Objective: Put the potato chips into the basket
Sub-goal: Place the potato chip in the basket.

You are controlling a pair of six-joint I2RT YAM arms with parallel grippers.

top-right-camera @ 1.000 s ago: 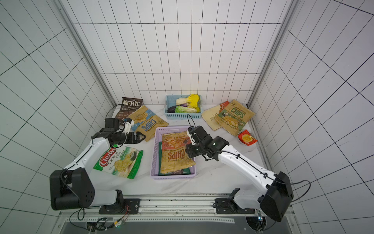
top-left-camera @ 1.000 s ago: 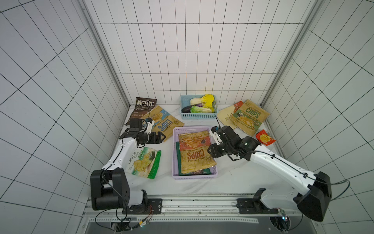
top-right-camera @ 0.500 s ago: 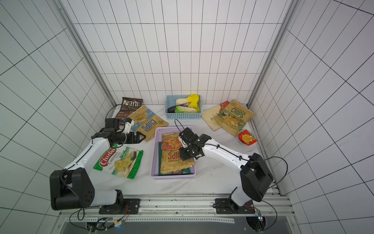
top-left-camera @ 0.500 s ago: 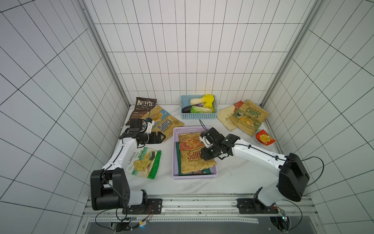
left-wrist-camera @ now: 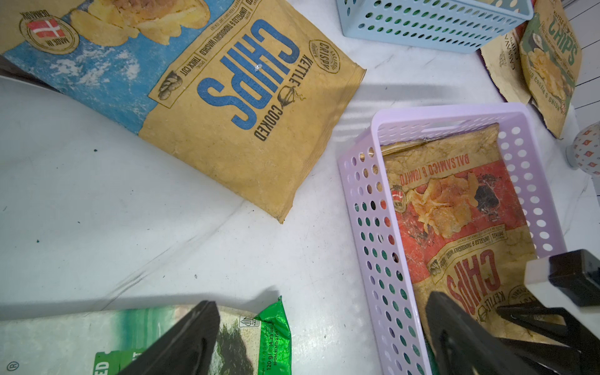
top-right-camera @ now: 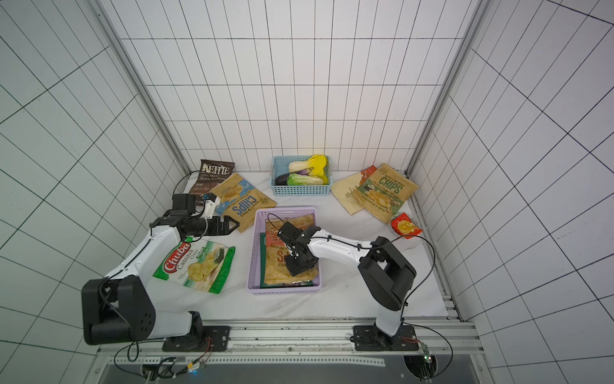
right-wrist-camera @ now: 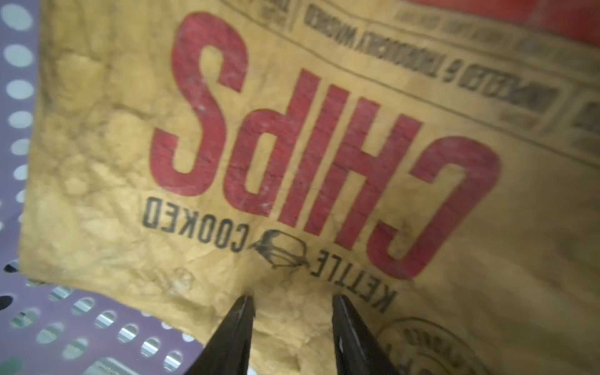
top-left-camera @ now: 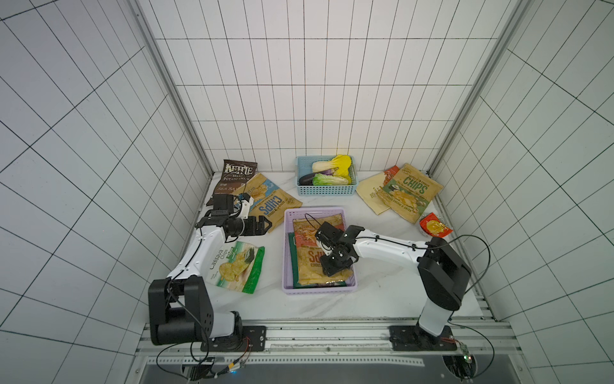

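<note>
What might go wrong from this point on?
The right hand is down, fingers apart, on the red-label bag in the lilac basket; closing or lifting could snag it and drag it out. The blue-label bag by the open left hand overlaps the Kettle bag, so picking it may shift both.

Lilac basket (left-wrist-camera: pixel 357 201) holds red-label chips bag (left-wrist-camera: pixel 454 220); blue-label chips bag (left-wrist-camera: pixel 227 107) flat nearby; green-white bag (left-wrist-camera: pixel 269 328) apart.
</note>
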